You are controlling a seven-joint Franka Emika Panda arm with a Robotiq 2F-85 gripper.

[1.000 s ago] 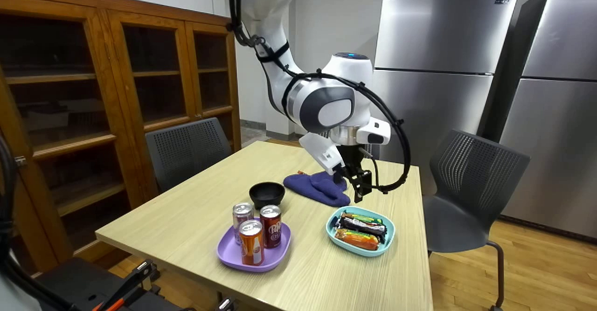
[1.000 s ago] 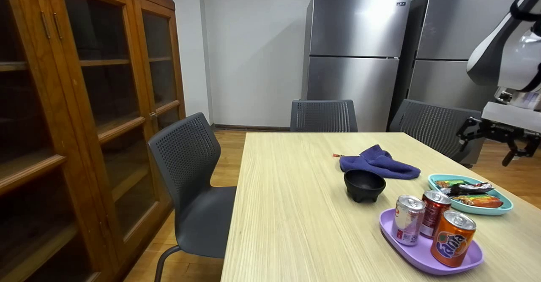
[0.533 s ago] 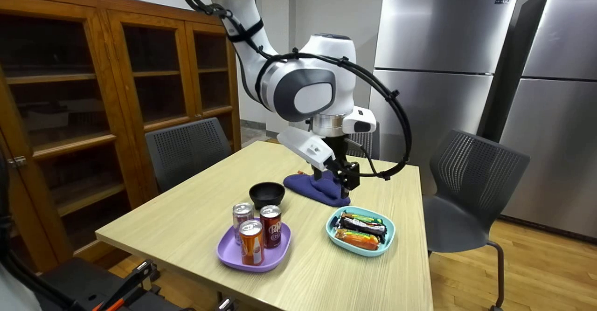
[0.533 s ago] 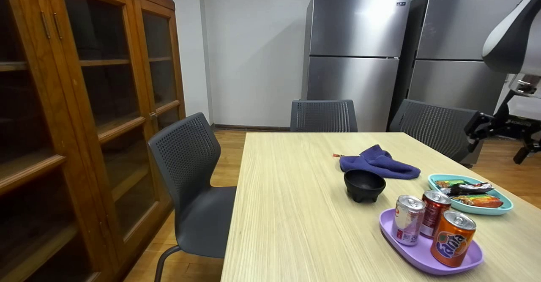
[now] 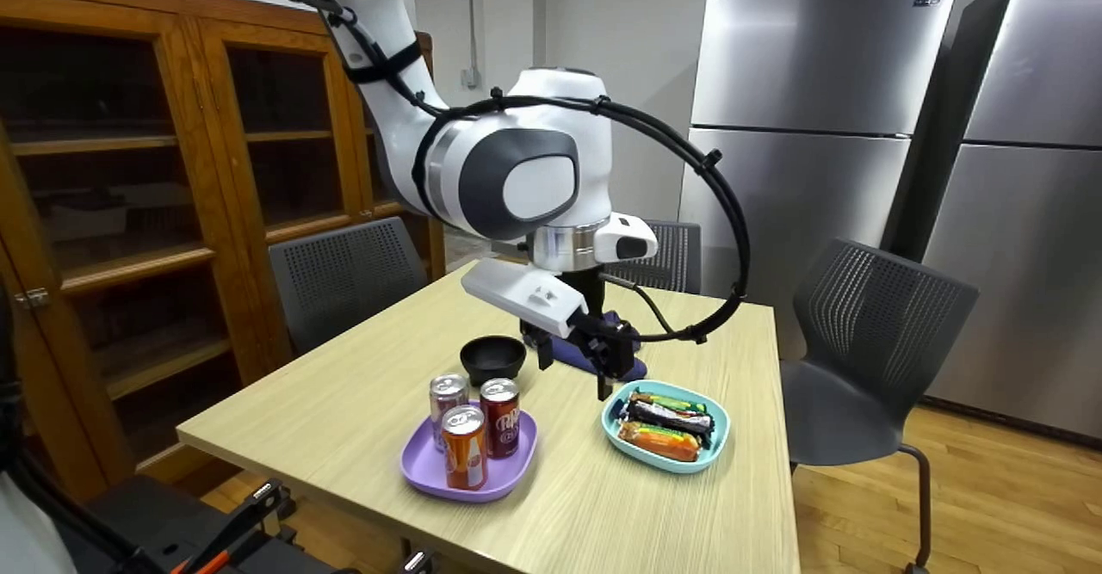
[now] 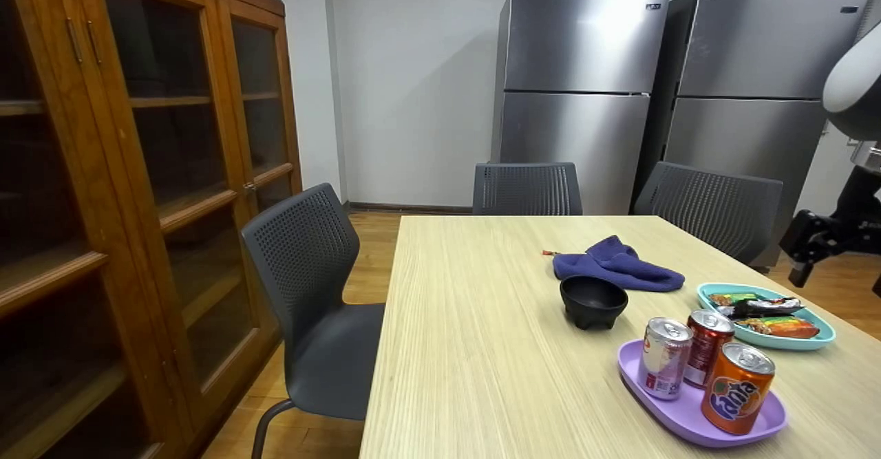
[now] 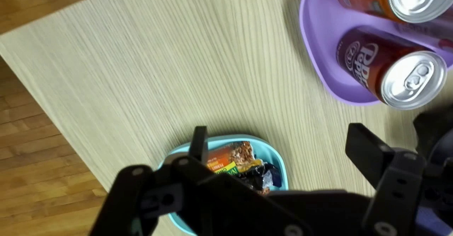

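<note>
Hovering above the desk [image 5: 344, 402], the end effector [image 5: 575, 374] stands wide, holding nothing; in an exterior view the teal tray [image 5: 676, 467] of wrapped snack bars [image 5: 667, 420] lies near at four o'clock, the Dr Pepper can [image 5: 500, 423] at eight

A lane of pale worktop [image 7: 247, 87] is running before me between the purple tray [image 7: 324, 34] and the turquoise dish [image 7: 263, 149], and the pincer [image 5: 575, 376] is hanging in the air, its fingers [image 7: 366, 147] apart. Three upright cans [image 5: 466, 449] are standing on the tray, blocking a low pass there; beyond, a black bowl [image 5: 492, 357] and a blue cloth [image 6: 626, 266] are taking up room.
</note>
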